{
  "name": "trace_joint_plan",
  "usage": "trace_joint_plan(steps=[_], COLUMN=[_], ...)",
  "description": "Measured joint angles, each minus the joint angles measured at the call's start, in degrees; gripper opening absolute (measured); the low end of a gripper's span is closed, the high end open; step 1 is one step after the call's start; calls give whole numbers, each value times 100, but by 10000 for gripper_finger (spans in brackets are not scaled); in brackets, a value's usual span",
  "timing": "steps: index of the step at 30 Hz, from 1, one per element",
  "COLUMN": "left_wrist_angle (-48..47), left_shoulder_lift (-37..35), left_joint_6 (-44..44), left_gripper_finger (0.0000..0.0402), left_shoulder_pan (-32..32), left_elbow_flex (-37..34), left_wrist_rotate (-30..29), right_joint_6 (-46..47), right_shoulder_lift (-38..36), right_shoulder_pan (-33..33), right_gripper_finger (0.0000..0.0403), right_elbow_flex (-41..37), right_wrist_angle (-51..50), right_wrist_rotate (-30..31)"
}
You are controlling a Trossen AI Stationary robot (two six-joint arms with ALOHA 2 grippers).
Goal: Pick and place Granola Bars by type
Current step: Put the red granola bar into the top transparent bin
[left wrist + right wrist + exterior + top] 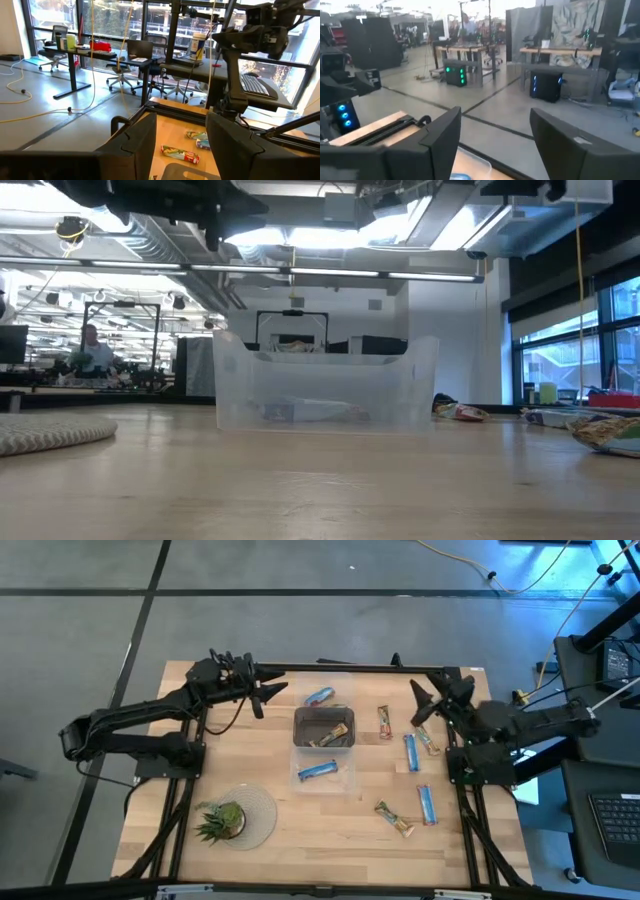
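I judge the step in hand to be the approach to a first loose bar. I lower one gripper squarely over a single bar and close across its narrow width.

The right gripper (422, 706) hangs with jaws apart, holding nothing. Nearest it lie two gold bars (428, 740) and a blue bar (410, 752); farther off stands the bin (325, 750).

The left gripper (268, 695) is likewise spread and empty. A blue bar (319, 696) lies just beyond it.

Left gripper (268, 695), right gripper (420, 705): raised, jaws open, facing inward.
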Motion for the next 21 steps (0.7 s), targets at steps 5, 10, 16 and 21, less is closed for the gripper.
trace_joint_plan(steps=[5,10,16,21], left_wrist_angle=[-17,-19,-23,-25], left_shoulder_lift=[0,2,2,4], left_joint_6=[-2,-44,-45,-46], left_gripper_finger=[162,165,162,164], left_shoulder_pan=[0,0,0,0], left_elbow_flex=[0,0,0,0], left_wrist_rotate=[1,1,1,1], right_joint_6=[1659,2942,3746,4050], right_shoulder_lift=[356,831,1714,2637], right_shoulder_pan=[-1042,-2159,-3042,-3396], right_gripper_finger=[239,239,239,239], right_elbow_flex=[516,626,443,440], right_wrist_angle=[-1921,-3176,-3277,-3280], right_wrist_rotate=[-1337,-2964,-4405,-5003])
